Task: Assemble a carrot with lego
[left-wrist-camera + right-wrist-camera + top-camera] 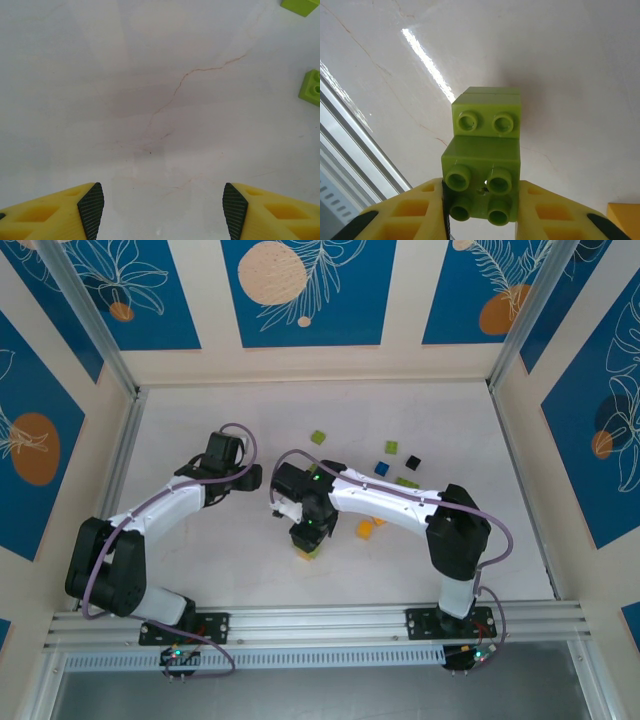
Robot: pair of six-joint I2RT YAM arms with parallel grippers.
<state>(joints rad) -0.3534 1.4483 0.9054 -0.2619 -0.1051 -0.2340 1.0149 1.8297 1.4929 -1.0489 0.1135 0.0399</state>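
Clamps right hand (pixel 480 207) on the near block of a lime green lego stack (pixel 485 145), studs toward the wrist camera, another lime block joined at its 12 o'clock. Holds it at 6 o'clock of the counter (pixel 200 420), on the surface or above it, cannot tell which. Shows an orange brick (pixel 366 529) near at 2 o'clock, blue brick (pixel 381 468) and black brick (pixel 413 461) farther at 1 o'clock. Hangs left hand (pixel 160 200) apart, empty, at 9 o'clock, loose lime bricks (pixel 311 87) toward its 2 o'clock.
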